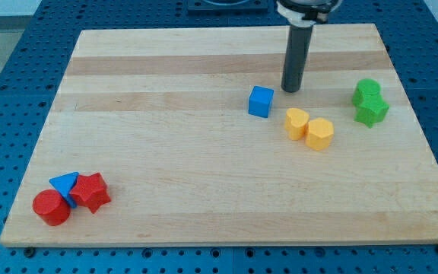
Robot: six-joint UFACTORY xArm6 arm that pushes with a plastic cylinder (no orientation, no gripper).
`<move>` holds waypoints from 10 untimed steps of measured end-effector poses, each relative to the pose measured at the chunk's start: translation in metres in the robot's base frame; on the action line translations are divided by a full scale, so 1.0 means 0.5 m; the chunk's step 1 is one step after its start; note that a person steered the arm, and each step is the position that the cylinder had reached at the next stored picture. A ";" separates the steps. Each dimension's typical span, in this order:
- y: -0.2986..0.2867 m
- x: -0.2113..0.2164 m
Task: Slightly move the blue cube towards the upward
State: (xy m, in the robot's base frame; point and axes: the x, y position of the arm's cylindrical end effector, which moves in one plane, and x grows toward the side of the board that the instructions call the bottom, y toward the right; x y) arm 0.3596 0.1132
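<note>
Far to the view's left of my tip and well below it, near the board's (204,190) lower-left corner, a red cylinder (51,207), a blue triangular block (65,183) and a red star-shaped block (91,191) sit bunched together, touching. The blue cube (261,101) lies just to the left of my tip and slightly below it, close but apart. My tip (291,90) is a bare rod end with nothing that opens or closes, and it holds nothing. Below it and a little right, two yellow blocks (309,127) rest side by side. Well to its right stand two green blocks (369,102), pressed together. The cube looks light, rigid and likely to slide easily on the smooth wood, perhaps twisting under an off-centre push. The contact probably belongs at the middle of its lower face, so the tip would have to round it first.
</note>
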 end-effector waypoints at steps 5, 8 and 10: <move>-0.194 0.096; -0.349 0.041; -0.235 0.248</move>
State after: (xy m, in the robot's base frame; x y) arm 0.4837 -0.0041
